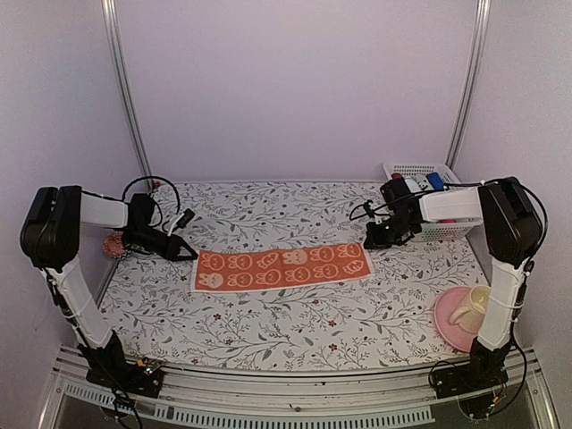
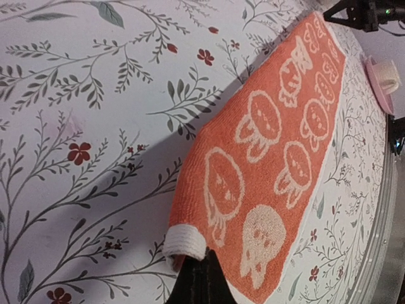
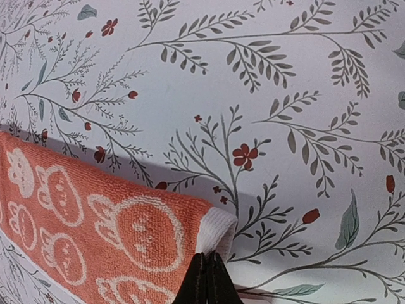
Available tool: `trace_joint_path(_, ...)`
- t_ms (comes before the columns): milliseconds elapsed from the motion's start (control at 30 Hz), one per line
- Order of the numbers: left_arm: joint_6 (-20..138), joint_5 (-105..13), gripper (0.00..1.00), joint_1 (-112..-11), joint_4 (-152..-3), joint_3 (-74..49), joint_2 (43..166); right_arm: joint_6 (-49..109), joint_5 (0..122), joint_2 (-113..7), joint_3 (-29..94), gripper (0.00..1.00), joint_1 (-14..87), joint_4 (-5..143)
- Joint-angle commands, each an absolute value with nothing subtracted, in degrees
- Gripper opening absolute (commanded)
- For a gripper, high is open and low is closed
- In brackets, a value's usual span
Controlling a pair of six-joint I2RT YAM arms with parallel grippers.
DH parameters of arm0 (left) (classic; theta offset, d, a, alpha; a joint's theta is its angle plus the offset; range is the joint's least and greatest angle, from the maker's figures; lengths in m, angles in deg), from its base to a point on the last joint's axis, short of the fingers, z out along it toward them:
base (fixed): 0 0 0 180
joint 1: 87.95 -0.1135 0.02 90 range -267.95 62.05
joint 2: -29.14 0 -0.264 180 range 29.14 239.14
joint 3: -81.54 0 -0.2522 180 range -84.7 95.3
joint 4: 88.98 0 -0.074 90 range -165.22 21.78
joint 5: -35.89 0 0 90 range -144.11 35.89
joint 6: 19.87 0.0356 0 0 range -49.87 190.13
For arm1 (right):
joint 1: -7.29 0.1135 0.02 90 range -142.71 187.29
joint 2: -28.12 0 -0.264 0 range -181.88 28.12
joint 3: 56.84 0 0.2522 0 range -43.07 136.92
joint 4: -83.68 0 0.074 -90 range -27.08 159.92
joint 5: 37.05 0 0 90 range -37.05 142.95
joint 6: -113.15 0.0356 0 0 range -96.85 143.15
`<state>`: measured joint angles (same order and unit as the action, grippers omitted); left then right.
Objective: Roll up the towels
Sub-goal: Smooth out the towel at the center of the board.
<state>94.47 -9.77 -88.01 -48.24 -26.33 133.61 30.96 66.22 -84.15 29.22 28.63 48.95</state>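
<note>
Tabletop towel held between left pincer, right pincer.

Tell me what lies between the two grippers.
The orange-red towel, spread flat, fills the stretch; the left gripper and right gripper each pinch a corner. Top external view shows it.

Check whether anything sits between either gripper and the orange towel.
Nothing visible does. The left gripper and the right gripper each appear to pinch a lifted corner of the orange towel, at opposite ends. The basket and pink plate sit off to the right, apart from it.
</note>
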Motion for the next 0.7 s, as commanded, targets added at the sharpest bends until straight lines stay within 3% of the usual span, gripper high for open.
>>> trace_joint_path(0,93.5,-9.0,0.00,-88.5,-49.9,-25.1,132.2,31.2,64.9,-85.9,28.7,0.04,28.3,49.4)
trace_joint_path(300,91.2,-11.4,0.00,-89.3,-52.7,-26.2,131.9,31.2,64.3,-85.4,28.8,0.04,28.3,49.3)
trace_joint_path(500,90.5,-12.3,0.00,-89.4,-53.2,-26.3,133.2,31.1,66.5,-85.2,28.9,0.25,28.3,49.6)
trace_joint_path(667,90.7,-12.4,0.00,-89.4,-53.1,-26.1,134.0,31.7,67.8,-86.0,29.2,0.28,28.3,50.1)
